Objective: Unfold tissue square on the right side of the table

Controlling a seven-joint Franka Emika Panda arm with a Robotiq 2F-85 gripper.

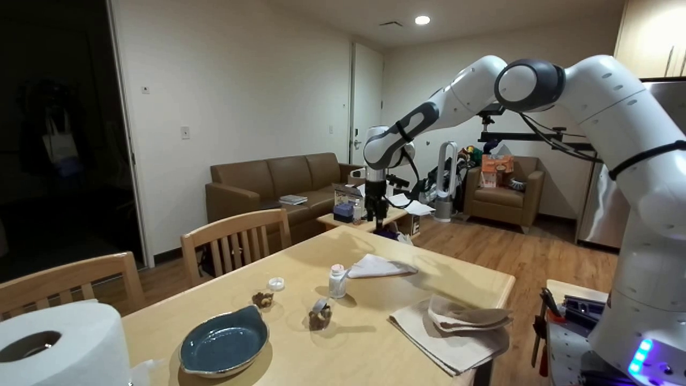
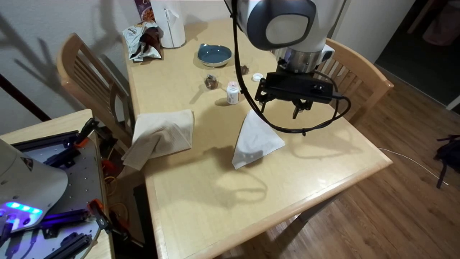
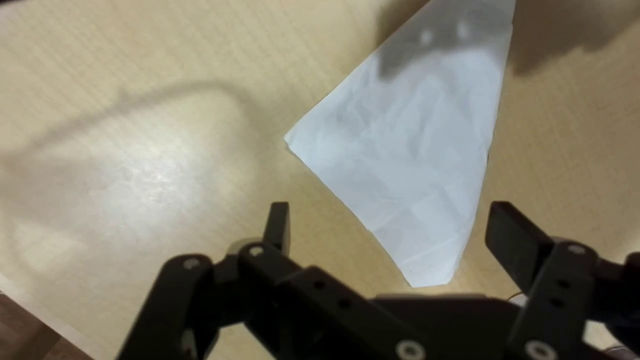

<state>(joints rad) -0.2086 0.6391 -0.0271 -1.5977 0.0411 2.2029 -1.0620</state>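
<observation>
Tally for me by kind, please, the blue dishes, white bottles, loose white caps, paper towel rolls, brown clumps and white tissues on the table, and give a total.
Blue dish: 1
White bottle: 1
Loose white cap: 1
Paper towel roll: 1
Brown clumps: 2
White tissue: 1
Total: 7

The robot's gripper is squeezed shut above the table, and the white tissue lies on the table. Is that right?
Not quite: the gripper is open; the wrist view shows its fingers apart. It is above the table, and the tissue lies on it.
</observation>
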